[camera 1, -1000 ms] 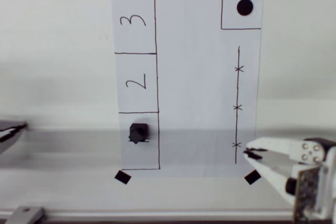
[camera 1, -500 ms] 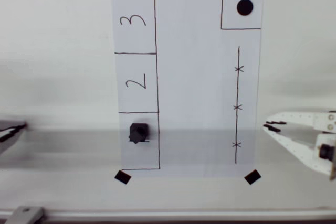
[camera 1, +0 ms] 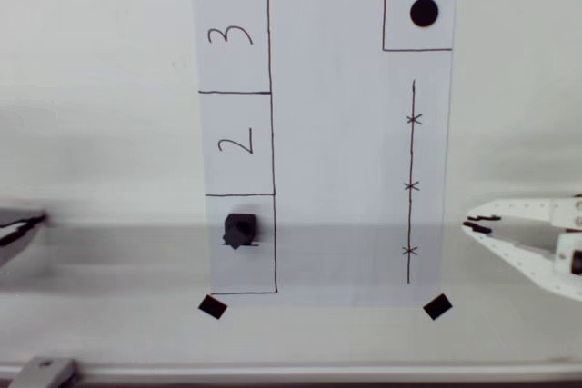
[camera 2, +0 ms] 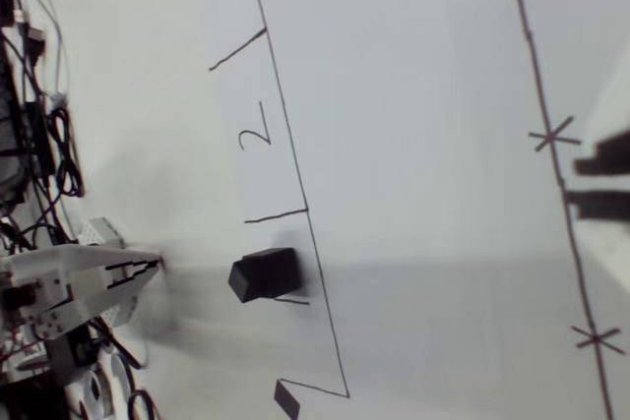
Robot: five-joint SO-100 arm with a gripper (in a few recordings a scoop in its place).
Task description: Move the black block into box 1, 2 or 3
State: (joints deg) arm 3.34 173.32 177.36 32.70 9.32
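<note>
Black block [camera 1: 239,229]: sits inside box 1 [camera 1: 275,243], placement apparently done. Gripper [camera 1: 473,223]: empty, fingers together, now withdrawn past the paper's right edge.

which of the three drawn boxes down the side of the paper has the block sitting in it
The pen-drawn box below the one labelled 2 holds the small matte black block; the boxes labelled 2 and 3 hold only their numbers.

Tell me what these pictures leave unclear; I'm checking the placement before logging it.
- Box label: in the overhead view the black block sits on the handwritten mark inside the box, so it can't be read.
- Gripper: cut off by the right edge; jaws closed.
- Wrist view: the block's far side is hidden.
</note>
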